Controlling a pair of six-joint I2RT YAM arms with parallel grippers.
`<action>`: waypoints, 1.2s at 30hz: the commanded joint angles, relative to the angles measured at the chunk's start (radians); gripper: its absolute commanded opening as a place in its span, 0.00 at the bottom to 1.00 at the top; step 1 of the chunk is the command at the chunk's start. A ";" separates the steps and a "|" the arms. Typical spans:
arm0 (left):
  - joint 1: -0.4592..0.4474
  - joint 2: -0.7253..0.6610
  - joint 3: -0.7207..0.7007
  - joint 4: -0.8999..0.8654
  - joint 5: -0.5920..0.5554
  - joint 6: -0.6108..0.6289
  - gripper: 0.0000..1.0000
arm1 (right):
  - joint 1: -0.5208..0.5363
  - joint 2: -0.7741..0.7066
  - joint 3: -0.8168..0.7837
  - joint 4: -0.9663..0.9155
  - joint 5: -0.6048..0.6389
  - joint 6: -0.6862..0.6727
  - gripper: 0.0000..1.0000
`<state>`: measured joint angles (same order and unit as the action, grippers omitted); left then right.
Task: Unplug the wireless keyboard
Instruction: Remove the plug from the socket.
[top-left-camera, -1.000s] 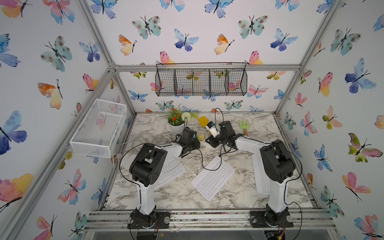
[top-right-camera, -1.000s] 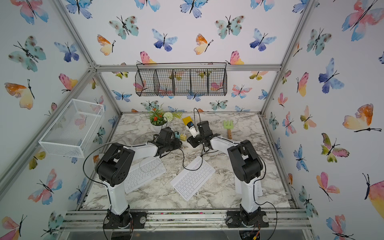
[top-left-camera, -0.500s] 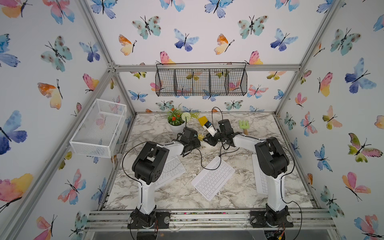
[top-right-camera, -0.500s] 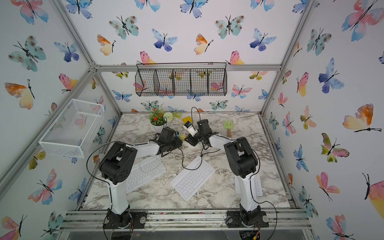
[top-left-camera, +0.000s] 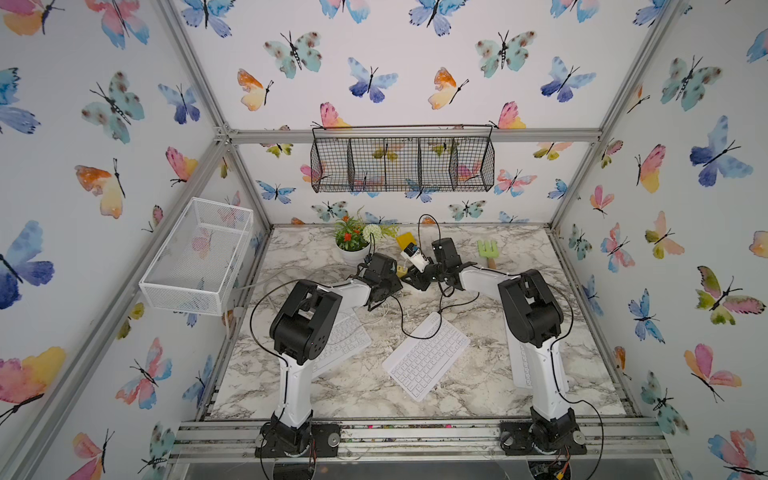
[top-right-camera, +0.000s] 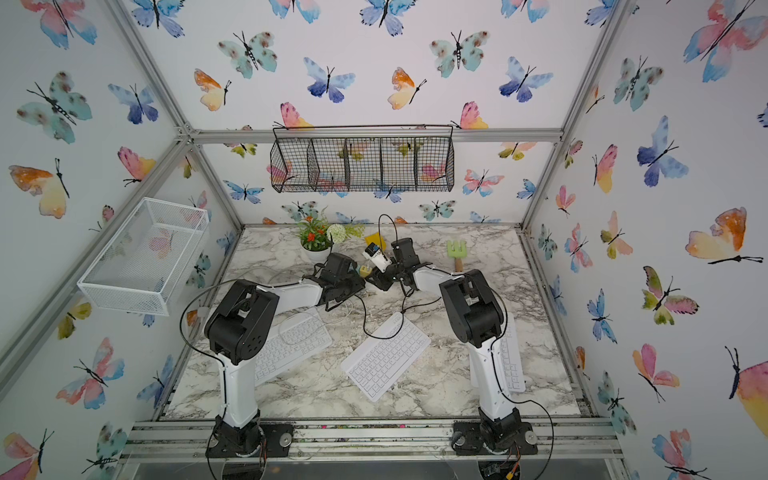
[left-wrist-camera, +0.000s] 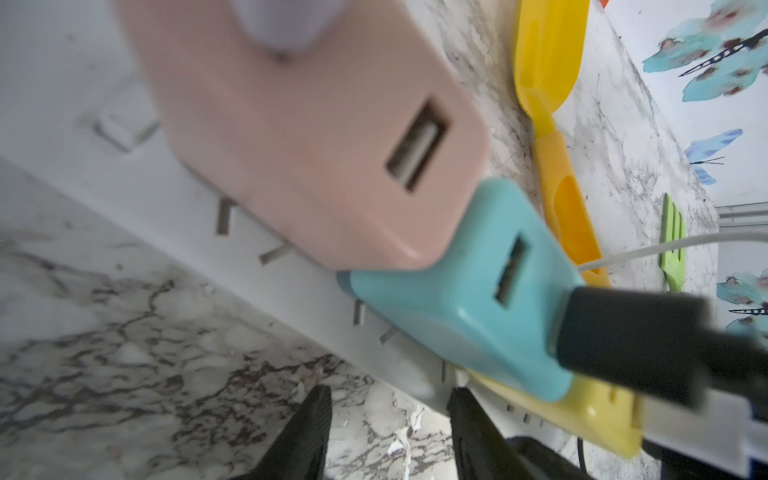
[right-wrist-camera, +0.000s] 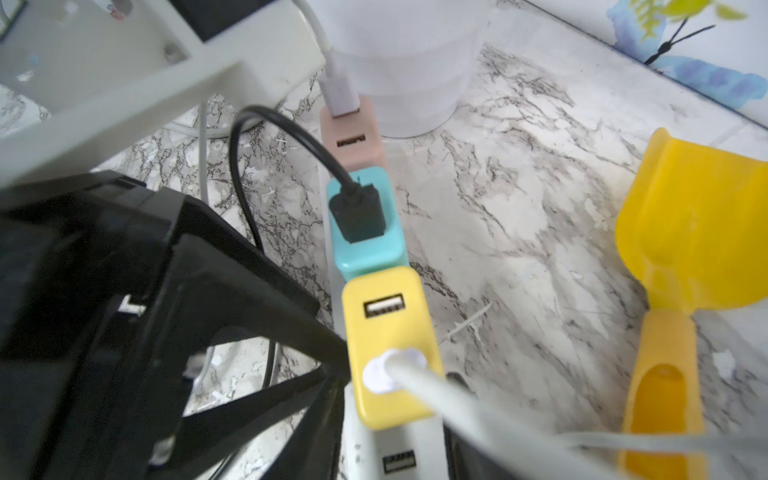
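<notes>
Marble tabletop (top-left-camera: 365, 386), centre keyboard (top-left-camera: 426, 357), power strip (left-wrist-camera: 178, 216), flowerpot (top-left-camera: 352, 254)

I found the power strip (left-wrist-camera: 124, 174) boxed in near mid-frame in both top views: flower pot (top-left-camera: 352, 254) at its upper-left end, yellow scoop (right-wrist-camera: 690, 232) just beside it, left gripper (left-wrist-camera: 388, 399) and right gripper (top-left-camera: 415, 282) flanking it. A white cable (right-wrist-camera: 457, 398) slanted over it beside the black plug (right-wrist-camera: 359, 212). Bare surface (top-left-camera: 365, 386) lay open at lower centre, left of the middle keyboard (top-left-camera: 426, 357).
</notes>
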<state>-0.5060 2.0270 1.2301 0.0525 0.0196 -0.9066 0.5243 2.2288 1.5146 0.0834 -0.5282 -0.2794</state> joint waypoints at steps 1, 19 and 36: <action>0.003 0.036 -0.046 -0.097 -0.013 -0.034 0.50 | 0.003 0.035 0.032 0.020 -0.021 -0.025 0.42; 0.033 0.030 -0.090 -0.109 -0.021 -0.077 0.50 | 0.004 0.023 -0.034 0.093 -0.014 -0.055 0.26; 0.034 0.075 -0.136 -0.097 0.030 -0.066 0.40 | 0.004 -0.024 -0.025 0.143 -0.086 0.021 0.25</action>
<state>-0.4789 2.0171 1.1580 0.1501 0.0544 -0.9848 0.5289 2.2410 1.4528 0.2153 -0.5514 -0.3111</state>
